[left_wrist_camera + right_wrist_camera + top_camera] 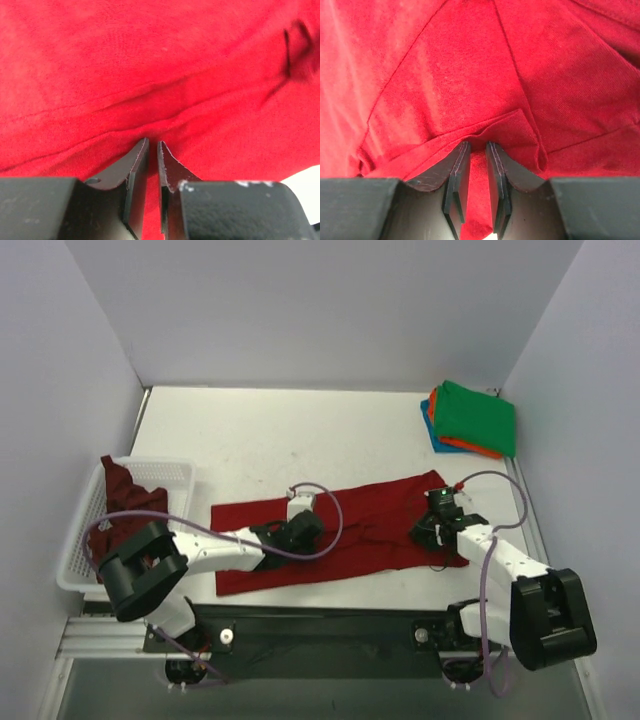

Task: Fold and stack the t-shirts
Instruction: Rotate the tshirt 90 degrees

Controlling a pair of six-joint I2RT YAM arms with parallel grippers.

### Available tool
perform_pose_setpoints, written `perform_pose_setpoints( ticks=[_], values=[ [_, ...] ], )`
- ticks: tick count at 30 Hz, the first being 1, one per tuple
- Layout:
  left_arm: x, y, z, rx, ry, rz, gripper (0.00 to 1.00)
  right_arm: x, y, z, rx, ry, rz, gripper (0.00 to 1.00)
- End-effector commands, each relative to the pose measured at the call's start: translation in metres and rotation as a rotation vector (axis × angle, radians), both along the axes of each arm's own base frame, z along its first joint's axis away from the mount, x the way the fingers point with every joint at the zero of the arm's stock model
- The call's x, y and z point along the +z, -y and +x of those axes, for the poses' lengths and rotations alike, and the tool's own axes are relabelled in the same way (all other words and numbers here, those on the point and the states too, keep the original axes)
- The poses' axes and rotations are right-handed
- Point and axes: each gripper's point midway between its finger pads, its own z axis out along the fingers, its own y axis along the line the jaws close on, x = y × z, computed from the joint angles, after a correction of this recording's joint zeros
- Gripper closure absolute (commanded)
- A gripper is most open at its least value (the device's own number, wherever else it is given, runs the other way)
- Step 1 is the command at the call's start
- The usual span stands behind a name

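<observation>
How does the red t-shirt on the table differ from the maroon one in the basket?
The red t-shirt lies spread out on the table; the maroon t-shirt sits crumpled in the white basket. The red t-shirt is bright; the maroon t-shirt is darker. The left gripper and the right gripper are each just over the red t-shirt; no gripper holds the maroon t-shirt. Both are plain reddish cloth.

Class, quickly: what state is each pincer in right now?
Left pincer: nearly shut, empty, just over the red t-shirt.
Right pincer: part open, empty, just over the same red t-shirt.
</observation>
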Motion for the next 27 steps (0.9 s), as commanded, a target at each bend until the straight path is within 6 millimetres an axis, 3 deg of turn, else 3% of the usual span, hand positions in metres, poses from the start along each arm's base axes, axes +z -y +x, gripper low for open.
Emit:
perform_pose_setpoints(
  ticks=[1, 2, 3, 5, 6, 7, 10, 12, 13, 16, 17, 18, 19, 20, 21, 23, 26, 27],
  values=[
    [-0.030, -0.031, -0.040, -0.007, -0.126, 0.125, 0.76, -0.020, -0.010, 0.014, 0.064, -0.109, -0.092, 0.78],
    [-0.027, -0.027, -0.045, -0.018, -0.126, 0.114, 0.76, -0.021, -0.015, 0.020, 0.092, -0.120, -0.104, 0.78],
    [-0.028, -0.024, -0.054, -0.027, -0.135, 0.110, 0.76, -0.008, -0.030, 0.042, 0.129, -0.093, -0.105, 0.78],
    [-0.026, -0.018, -0.062, -0.039, -0.141, 0.093, 0.76, -0.021, -0.040, 0.051, 0.187, -0.169, -0.139, 0.78],
    [-0.026, -0.012, -0.069, -0.056, -0.150, 0.078, 0.76, -0.005, -0.053, 0.077, 0.233, -0.147, -0.142, 0.78],
    [-0.023, -0.006, -0.068, -0.059, -0.148, 0.063, 0.76, -0.020, -0.055, 0.079, 0.262, -0.208, -0.164, 0.78],
    [-0.023, 0.004, -0.067, -0.069, -0.152, 0.058, 0.76, -0.017, -0.075, 0.119, 0.368, -0.254, -0.180, 0.78],
    [-0.017, 0.022, -0.064, -0.090, -0.153, 0.026, 0.76, -0.018, -0.086, 0.125, 0.449, -0.317, -0.172, 0.78],
    [-0.013, 0.031, -0.060, -0.098, -0.147, 0.003, 0.76, -0.015, -0.096, 0.153, 0.486, -0.298, -0.186, 0.77],
    [0.005, 0.067, -0.047, -0.122, -0.135, -0.059, 0.75, -0.030, -0.103, 0.168, 0.562, -0.364, -0.212, 0.73],
    [0.005, 0.075, -0.038, -0.116, -0.133, -0.061, 0.75, -0.010, -0.113, 0.200, 0.561, -0.293, -0.219, 0.73],
    [0.020, 0.092, -0.026, -0.119, -0.115, -0.103, 0.72, -0.024, -0.111, 0.199, 0.574, -0.351, -0.235, 0.73],
    [0.026, 0.100, -0.017, -0.116, -0.112, -0.126, 0.72, -0.022, -0.114, 0.209, 0.584, -0.333, -0.235, 0.71],
    [0.022, 0.102, -0.005, -0.099, -0.135, -0.136, 0.72, -0.007, -0.122, 0.233, 0.596, -0.262, -0.223, 0.71],
    [0.035, 0.112, 0.009, -0.098, -0.118, -0.168, 0.72, -0.011, -0.124, 0.238, 0.607, -0.259, -0.209, 0.69],
    [0.036, 0.110, 0.027, -0.079, -0.132, -0.179, 0.69, 0.006, -0.131, 0.258, 0.620, -0.190, -0.164, 0.64],
    [0.058, 0.118, 0.039, -0.115, -0.106, -0.251, 0.61, 0.031, -0.134, 0.270, 0.652, -0.120, -0.167, 0.57],
    [0.065, 0.117, 0.041, -0.125, -0.092, -0.263, 0.57, 0.048, -0.136, 0.273, 0.661, -0.079, -0.174, 0.54]
  ],
)
